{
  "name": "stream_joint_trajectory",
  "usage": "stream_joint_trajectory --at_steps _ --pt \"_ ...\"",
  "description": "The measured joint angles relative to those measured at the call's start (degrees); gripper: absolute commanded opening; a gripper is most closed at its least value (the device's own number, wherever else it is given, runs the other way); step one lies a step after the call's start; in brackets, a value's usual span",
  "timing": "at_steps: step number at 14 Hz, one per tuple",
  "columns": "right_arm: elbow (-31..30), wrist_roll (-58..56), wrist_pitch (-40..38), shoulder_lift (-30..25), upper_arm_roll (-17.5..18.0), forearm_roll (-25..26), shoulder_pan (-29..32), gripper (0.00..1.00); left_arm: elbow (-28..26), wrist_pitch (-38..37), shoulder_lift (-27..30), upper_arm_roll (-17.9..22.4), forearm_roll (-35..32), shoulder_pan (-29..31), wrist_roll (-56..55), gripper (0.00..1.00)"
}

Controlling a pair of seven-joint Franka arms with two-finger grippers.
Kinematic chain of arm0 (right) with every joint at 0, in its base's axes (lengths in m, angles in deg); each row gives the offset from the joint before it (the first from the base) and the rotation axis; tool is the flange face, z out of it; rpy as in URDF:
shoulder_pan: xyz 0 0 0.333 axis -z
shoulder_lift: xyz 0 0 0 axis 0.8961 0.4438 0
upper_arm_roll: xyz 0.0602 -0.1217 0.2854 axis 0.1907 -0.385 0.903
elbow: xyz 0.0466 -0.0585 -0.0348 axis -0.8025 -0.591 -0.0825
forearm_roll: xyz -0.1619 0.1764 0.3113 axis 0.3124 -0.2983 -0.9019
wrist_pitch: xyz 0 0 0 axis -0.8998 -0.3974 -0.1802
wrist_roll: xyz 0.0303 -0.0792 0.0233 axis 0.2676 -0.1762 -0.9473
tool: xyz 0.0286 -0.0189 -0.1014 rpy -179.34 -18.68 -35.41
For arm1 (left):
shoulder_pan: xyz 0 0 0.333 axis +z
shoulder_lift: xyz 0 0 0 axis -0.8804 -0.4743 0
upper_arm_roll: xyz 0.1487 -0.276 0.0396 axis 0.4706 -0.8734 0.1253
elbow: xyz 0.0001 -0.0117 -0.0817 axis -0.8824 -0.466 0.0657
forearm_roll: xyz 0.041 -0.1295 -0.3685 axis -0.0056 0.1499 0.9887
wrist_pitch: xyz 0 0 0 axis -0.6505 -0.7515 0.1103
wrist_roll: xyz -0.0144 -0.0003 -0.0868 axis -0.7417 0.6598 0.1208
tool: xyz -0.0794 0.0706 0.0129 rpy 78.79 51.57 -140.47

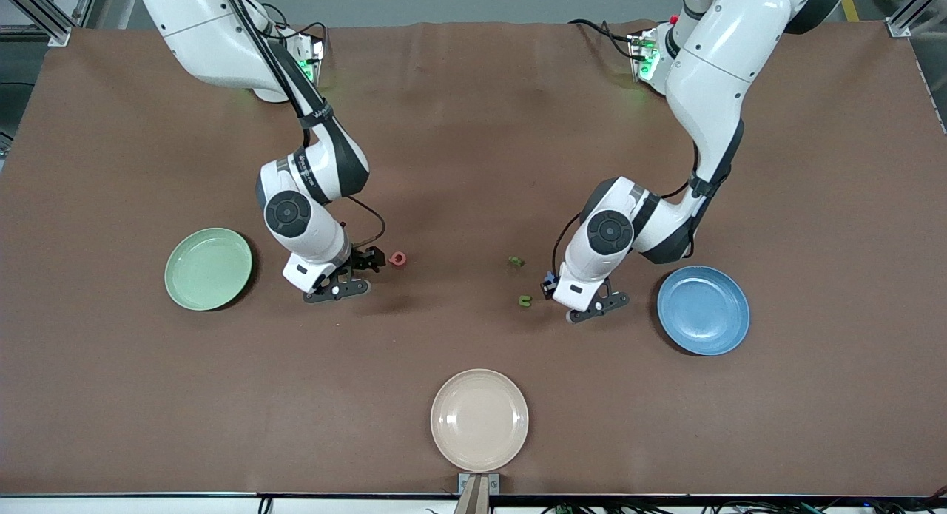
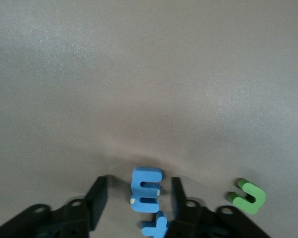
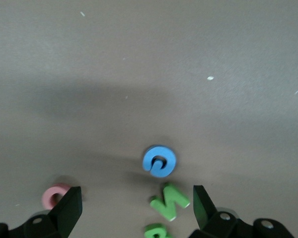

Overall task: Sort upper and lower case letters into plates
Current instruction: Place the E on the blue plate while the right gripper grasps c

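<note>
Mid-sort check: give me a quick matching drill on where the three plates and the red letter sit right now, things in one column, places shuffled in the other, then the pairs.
Things:
1. mint green plate
2. blue plate
3. cream plate
4. red letter

Places:
A. nearest the front camera, mid-table
B. toward the left arm's end, beside the left gripper
C. on the bare table beside the right gripper
D. toward the right arm's end of the table

Pairs: 1-D, 2-B, 3-A, 4-C
</note>
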Motion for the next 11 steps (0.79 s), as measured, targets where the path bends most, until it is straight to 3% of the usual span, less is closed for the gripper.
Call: stream_joint_trajectory --at_steps 2,3,4,8,11 --pt "0.1 0.0 1.0 0.6 -0.1 2.5 0.0 0.98 0.1 0.0 -0.3 0.0 0.0 0.0 -0.3 0.21" --pt "0.2 -0.1 1.8 1.0 -0.1 3.8 0.0 0.98 0.1 -0.1 -0.3 0.1 -0.1 0.0 -0.9 0.06" --pt "0.2 -0.4 3.1 1.5 -0.1 4.8 0.0 0.98 0.2 -0.1 -0.3 0.1 -0.3 0.0 -1.1 0.00" --pt "0.7 -6.0 5.9 3.9 -0.3 5.5 0.1 0.97 1.0 0.0 -0.3 0.2 -4.9 0.6 -1.2 0.00" --pt "0.8 -7.1 5.8 4.3 -0.2 5.5 0.1 0.88 2.4 -3.4 2.4 0.5 -6.0 2.9 2.1 0.00"
